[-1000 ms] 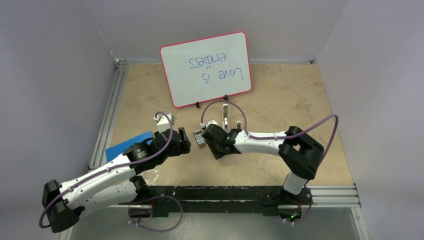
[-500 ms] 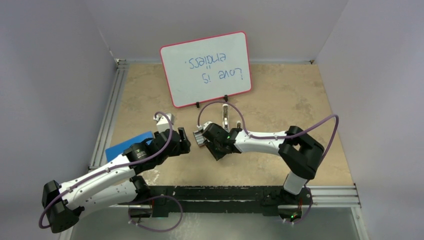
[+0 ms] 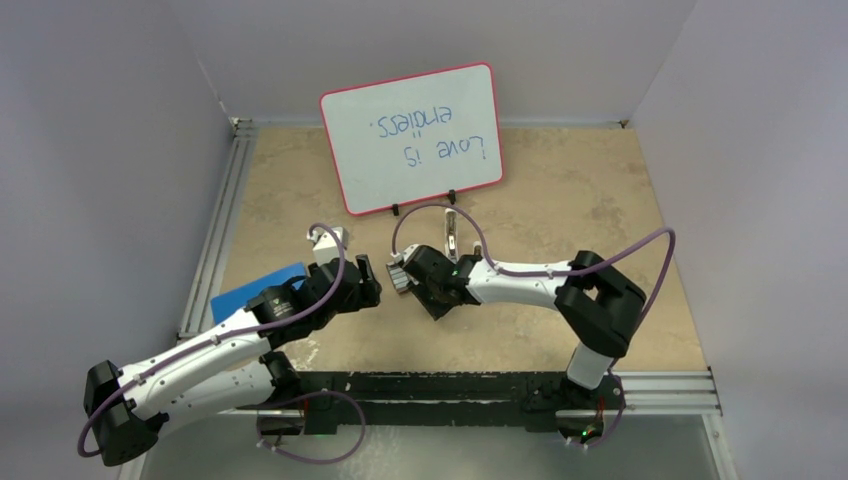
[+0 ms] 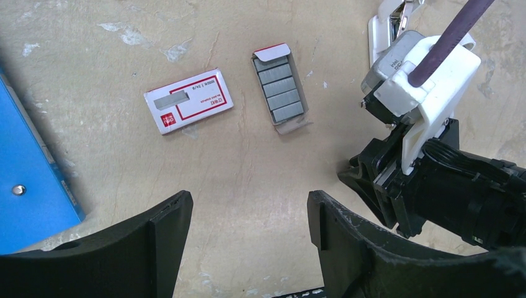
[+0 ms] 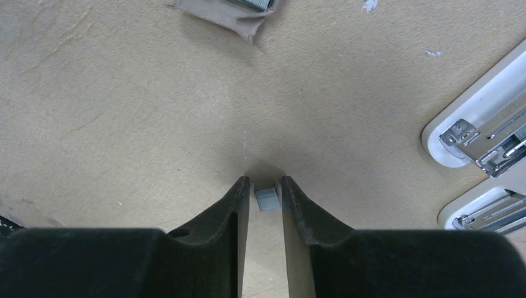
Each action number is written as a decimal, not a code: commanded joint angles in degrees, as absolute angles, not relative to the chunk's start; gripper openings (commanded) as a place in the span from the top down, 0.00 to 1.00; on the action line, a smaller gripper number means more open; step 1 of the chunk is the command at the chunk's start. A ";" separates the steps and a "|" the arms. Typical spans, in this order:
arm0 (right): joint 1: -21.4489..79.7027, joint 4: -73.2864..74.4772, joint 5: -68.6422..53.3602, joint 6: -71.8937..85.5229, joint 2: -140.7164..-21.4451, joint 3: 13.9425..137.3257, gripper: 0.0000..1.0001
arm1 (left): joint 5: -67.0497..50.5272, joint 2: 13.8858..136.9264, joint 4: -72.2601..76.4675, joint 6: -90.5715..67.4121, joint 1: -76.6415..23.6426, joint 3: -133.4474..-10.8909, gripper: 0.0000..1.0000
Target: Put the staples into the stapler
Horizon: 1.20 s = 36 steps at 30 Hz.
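A short silvery strip of staples lies on the table between the fingertips of my right gripper. The jaws stand narrow around it, with a thin gap still showing at the strip's left side. The grey tray holds several more strips, and its corner shows in the right wrist view. The white box with the red print lies left of the tray. The white stapler lies swung open to the right, its metal channel exposed. My left gripper hovers open and empty, near the tray.
A whiteboard with a red frame stands at the back. A blue flat object lies at the left, beside my left arm. The right arm's wrist sits close to the right of my left fingers.
My right gripper has shifted slightly left toward the tray and its jaws have narrowed around the strip. The left arm has not moved.
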<state>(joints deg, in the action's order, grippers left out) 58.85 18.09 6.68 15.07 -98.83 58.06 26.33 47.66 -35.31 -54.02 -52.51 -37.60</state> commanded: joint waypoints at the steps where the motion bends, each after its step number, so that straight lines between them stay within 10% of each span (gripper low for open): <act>1: 59.15 21.36 5.96 14.60 -101.34 58.54 0.75 | 27.03 46.97 -34.37 -54.67 -52.21 -37.81 0.32; 36: 50.19 17.28 22.91 48.56 -80.42 50.29 0.81 | 26.55 46.49 -33.87 -54.45 -52.21 -37.62 0.32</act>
<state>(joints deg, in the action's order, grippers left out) 51.94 17.63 16.05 43.03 -84.77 50.96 26.30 47.00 -35.27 -54.46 -52.51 -37.58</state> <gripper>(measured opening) 0.192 0.683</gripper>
